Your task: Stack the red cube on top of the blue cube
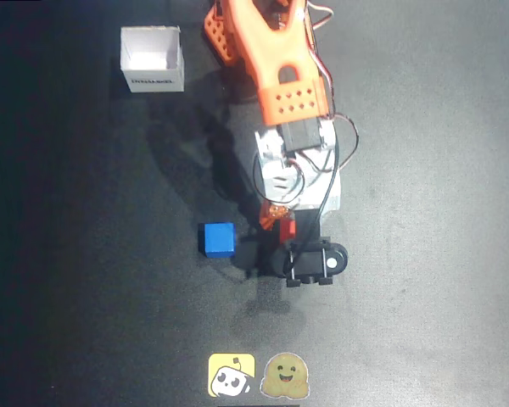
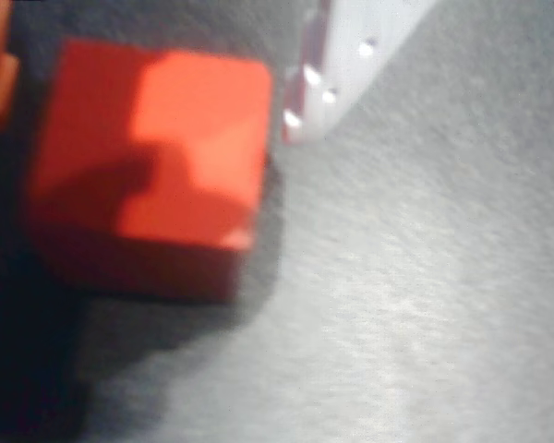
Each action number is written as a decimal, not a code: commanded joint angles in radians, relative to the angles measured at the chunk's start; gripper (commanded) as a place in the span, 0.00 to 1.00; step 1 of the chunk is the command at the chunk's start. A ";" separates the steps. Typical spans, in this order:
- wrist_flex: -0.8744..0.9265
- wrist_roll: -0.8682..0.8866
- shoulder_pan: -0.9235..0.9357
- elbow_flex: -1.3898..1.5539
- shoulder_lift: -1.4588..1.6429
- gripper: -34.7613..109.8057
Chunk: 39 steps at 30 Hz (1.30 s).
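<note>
Red cube (image 2: pixel 148 166) looms close in my wrist view, between my gripper's (image 1: pixel 282 227) fingers (whether they press it, I cannot tell). Overhead, it sits on the table (image 1: pixel 424 254), near the blue cube (image 1: pixel 219 239).

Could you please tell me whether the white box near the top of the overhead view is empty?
Empty, it seems: the white box stands open-topped, showing only its bare white inside.

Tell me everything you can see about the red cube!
The red cube is small, plain and matte red-orange, with flat faces and soft edges. In the wrist view it sits between the gripper fingers on the dark table, partly shadowed. Whether the fingers touch it cannot be told. In the overhead view it lies under the arm, right of the blue cube, apart from it.
</note>
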 commanded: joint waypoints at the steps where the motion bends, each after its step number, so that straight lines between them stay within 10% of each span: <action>1: -0.029 0.005 -0.009 -0.040 -0.011 0.39; 18: -0.057 -0.017 0.008 -0.043 -0.011 0.24; 39: 0.379 -0.130 0.249 -0.224 0.209 0.24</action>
